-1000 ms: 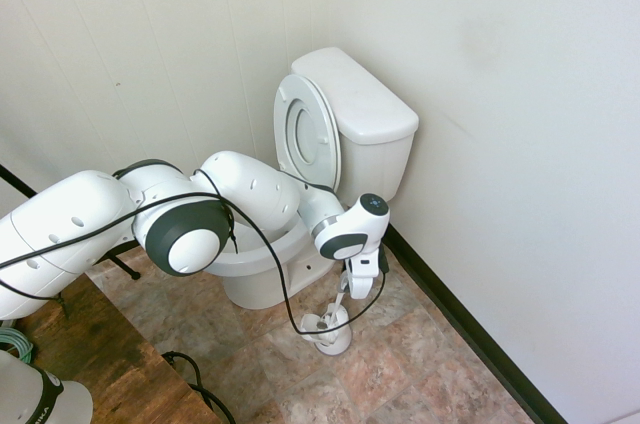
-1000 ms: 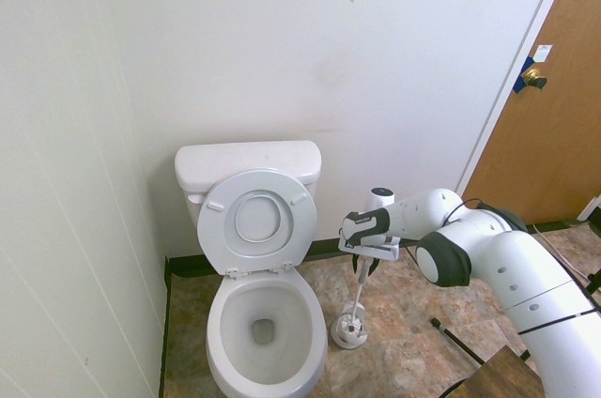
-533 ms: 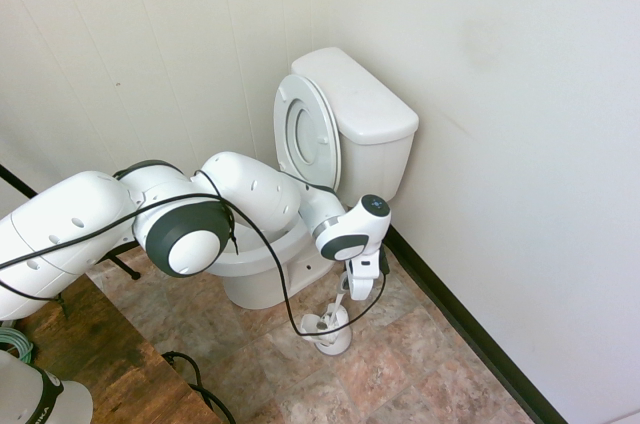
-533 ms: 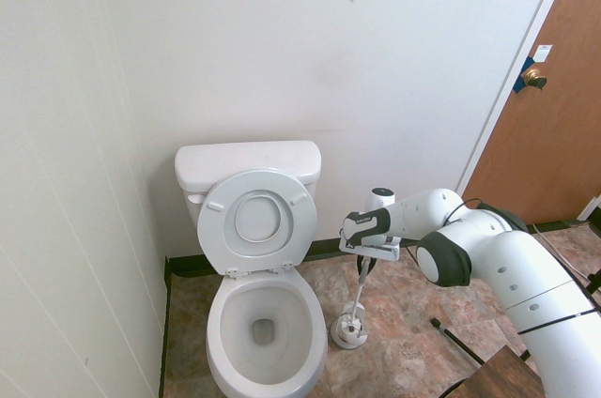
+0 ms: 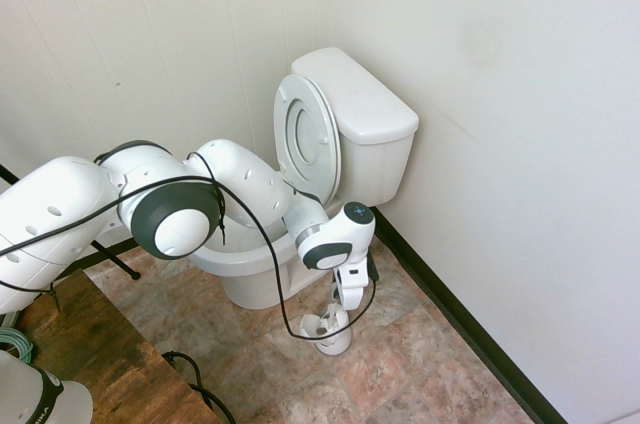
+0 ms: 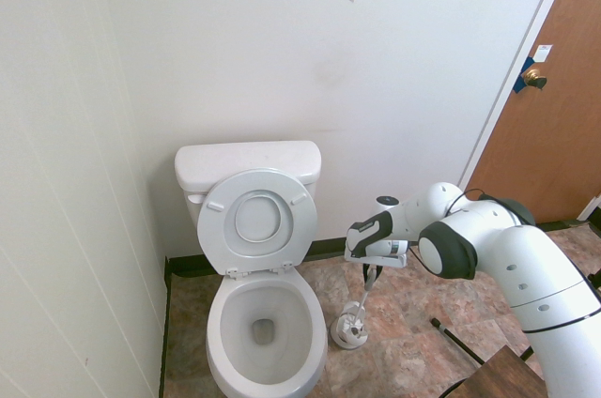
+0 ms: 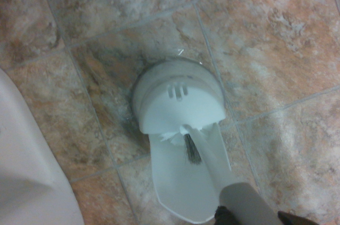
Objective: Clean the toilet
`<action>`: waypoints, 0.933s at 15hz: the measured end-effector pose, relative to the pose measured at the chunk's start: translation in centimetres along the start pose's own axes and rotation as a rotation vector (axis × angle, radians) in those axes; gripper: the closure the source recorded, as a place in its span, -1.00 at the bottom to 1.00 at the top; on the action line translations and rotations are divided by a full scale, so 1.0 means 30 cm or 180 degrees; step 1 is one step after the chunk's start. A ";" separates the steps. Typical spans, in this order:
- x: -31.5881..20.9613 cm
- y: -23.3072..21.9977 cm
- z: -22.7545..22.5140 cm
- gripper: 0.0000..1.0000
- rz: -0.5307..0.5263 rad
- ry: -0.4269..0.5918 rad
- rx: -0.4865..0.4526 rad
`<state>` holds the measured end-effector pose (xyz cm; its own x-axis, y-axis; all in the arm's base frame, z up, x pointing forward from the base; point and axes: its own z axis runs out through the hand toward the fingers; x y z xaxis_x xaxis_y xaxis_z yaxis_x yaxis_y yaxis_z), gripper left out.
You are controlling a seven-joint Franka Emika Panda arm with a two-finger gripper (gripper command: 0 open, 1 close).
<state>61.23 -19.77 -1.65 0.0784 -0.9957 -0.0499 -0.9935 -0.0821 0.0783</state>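
Landmark: the small white plastic brush holder (image 5: 328,332) standing on the mottled brown stone-tile floor (image 5: 420,364); every place below is told from it.
Wooden corner: a dark brown plank surface (image 5: 90,364), well apart from the holder, at the near edge of the first exterior view.
Brush: a white toilet brush with a slim white handle (image 6: 362,293) rises out of the holder, leaning a little; its dark bristles (image 7: 190,149) sit in the holder's open mouth in the wrist view.
Hand: the white arm's hand (image 5: 350,296) hangs straight above the holder, pointing down, pinched tight on the top of the brush handle.
Toilet: the large glossy white ceramic toilet (image 6: 263,323) stands just beside the holder, apart from it; its oval bowl is open, seat and lid tipped up against the boxy tank.
Wall: plain white wall (image 6: 376,60) with a black baseboard, behind holder and toilet.
Door: brown wooden door (image 6: 554,135) with a brass knob, well apart from the holder, far side of the room.
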 end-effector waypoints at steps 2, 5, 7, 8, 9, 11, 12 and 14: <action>-0.033 0.044 -0.021 1.00 -0.0099 0.0019 0.0034; -0.051 0.101 -0.133 1.00 -0.0177 0.0021 0.0082; -0.064 0.136 -0.260 1.00 -0.0245 0.0020 0.0148; -0.070 0.160 -0.329 1.00 -0.0249 0.0032 0.0184; -0.076 0.188 -0.397 1.00 -0.0241 0.0046 0.0221; -0.097 0.235 -0.538 1.00 -0.0246 0.0078 0.0327; -0.108 0.250 -0.615 1.00 -0.0269 0.0098 0.0383; -0.139 0.273 -0.787 1.00 -0.0314 0.0111 0.0458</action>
<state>54.70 -17.33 22.71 0.1764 -0.9842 -0.0155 -0.9822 -0.1749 -0.0687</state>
